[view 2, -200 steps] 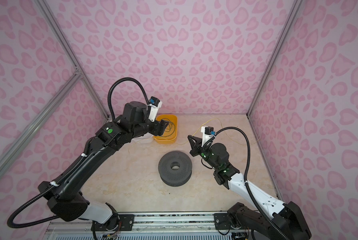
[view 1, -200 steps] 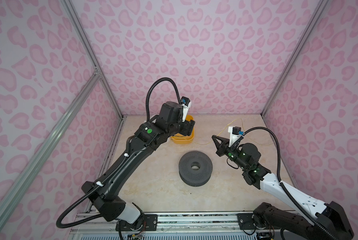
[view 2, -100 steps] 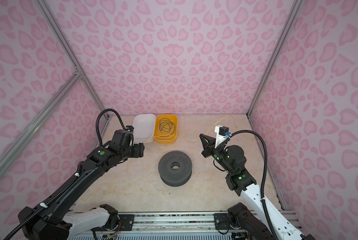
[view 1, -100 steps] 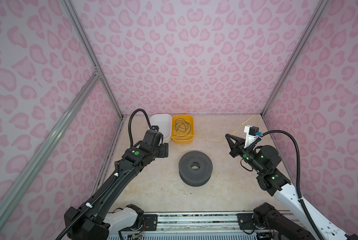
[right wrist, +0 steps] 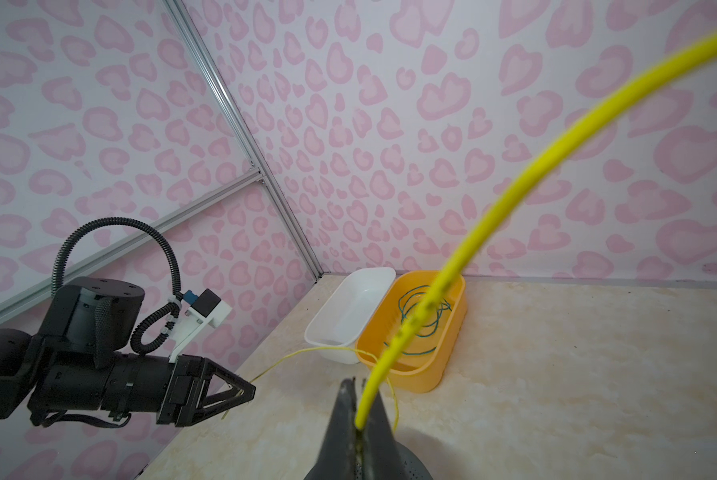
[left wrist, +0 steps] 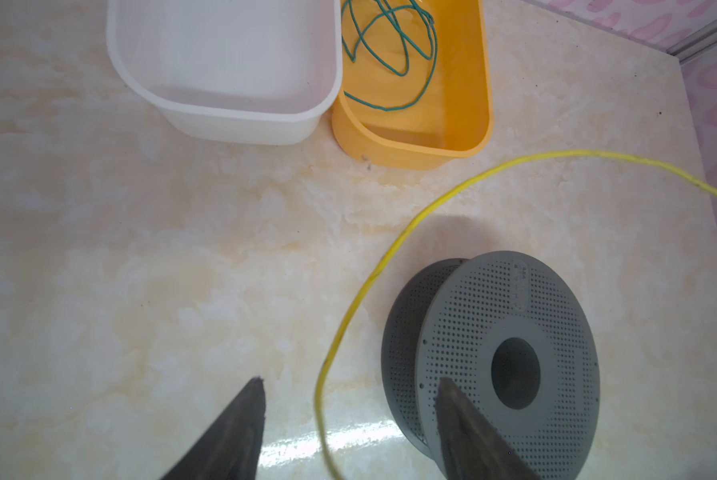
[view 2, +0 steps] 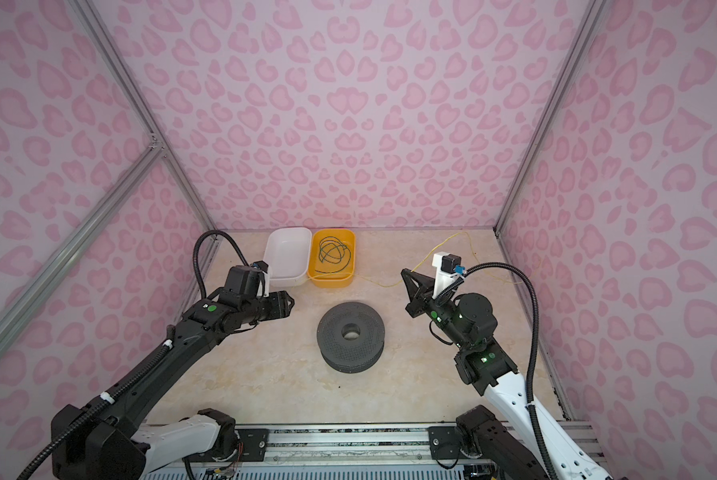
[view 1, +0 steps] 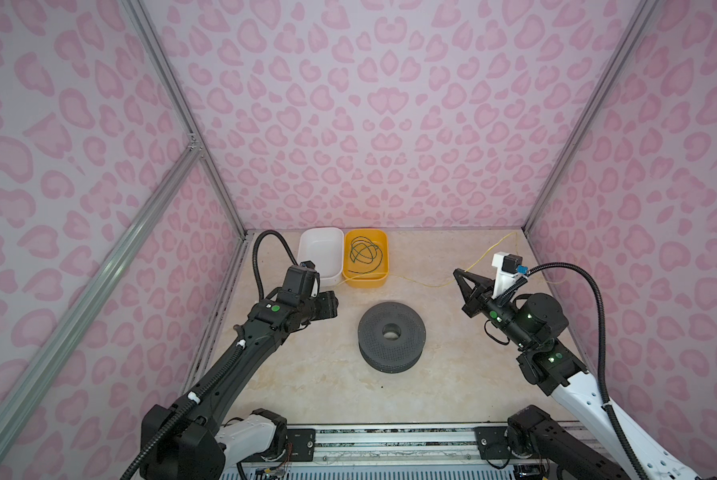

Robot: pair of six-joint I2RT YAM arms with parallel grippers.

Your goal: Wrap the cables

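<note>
Yellow bin [view 1: 365, 283], touching the white bin [view 1: 321, 253] at upper centre in both top views, holds the coiled green cable [view 1: 363, 252]. My right gripper [view 1: 456, 272] pinches the yellow cable [right wrist: 473, 232]; my left gripper [left wrist: 350, 380] stands open astride it. Tabletop [view 1: 307, 382] lies open around the spool [view 1: 391, 337].

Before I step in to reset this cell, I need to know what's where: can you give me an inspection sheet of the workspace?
Surface: pale marble-look tabletop, no spills seen.
Job's things: yellow cable trails across the table's far half; green cable coiled in orange bin; grey spool lies flat mid-table.
Clutter: white bin, empty, beside the orange one.
Grippers: left gripper open around the yellow cable; right gripper shut on it.
Cables: black hoses arch over both wrists, unsnagged.
Surroundings: pink patterned walls, aluminium frame.
</note>
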